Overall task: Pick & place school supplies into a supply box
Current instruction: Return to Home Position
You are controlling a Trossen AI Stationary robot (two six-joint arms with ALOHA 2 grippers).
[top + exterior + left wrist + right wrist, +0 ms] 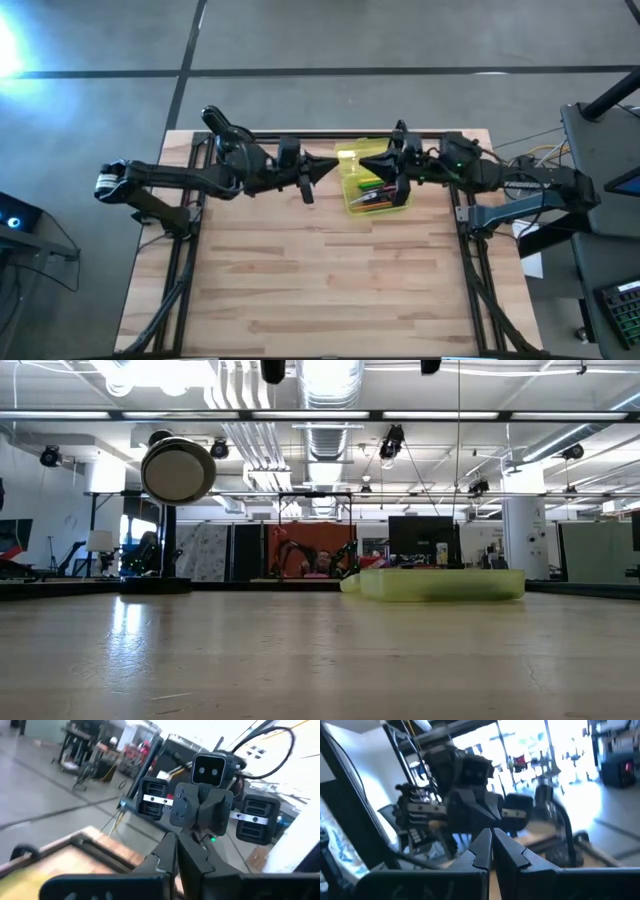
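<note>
High view, upper centre: the supply box [380, 208], long axis left-to-right with the school supplies [377, 196] laid inside, is seen just below the right gripper [366, 164] and right of the left gripper [328, 168], both closed and empty.

- High view: straight down on the whole table [330, 290].
- Low view: tabletop-level, sharing the supply box [445, 584].
- Wrist views face each other: right arm [205, 795], left arm [465, 790].
</note>
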